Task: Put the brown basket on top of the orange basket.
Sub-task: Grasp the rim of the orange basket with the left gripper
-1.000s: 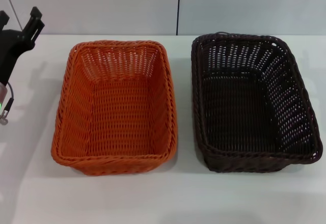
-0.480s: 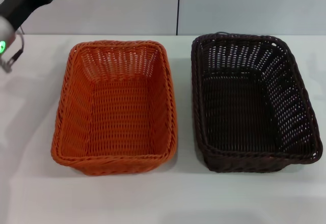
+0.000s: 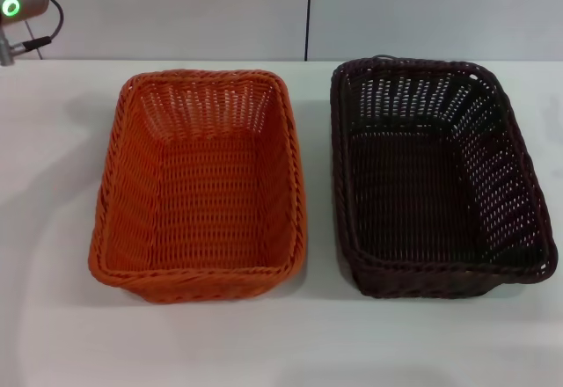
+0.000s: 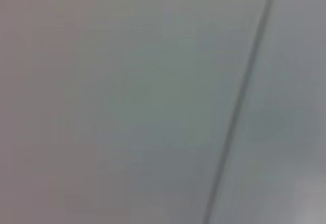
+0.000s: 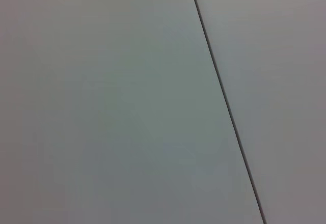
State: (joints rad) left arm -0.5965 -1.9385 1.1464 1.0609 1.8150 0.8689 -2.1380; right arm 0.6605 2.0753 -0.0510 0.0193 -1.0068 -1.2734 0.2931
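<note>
I see the orange basket (image 3: pixel 201 186) on my left side of the white surface; rectangular woven wicker, sloping sides, braided rim, upright, open side up, nothing inside; long axis runs away from me. The brown basket (image 3: pixel 438 180) sits just beside it on my right, a narrow gap between them, not touching; dark brown, almost black, open-weave sloping sides, braided rim, also upright and holding nothing; about the same size, roughly parallel to the orange one; it isn't stacked on the orange one.
</note>
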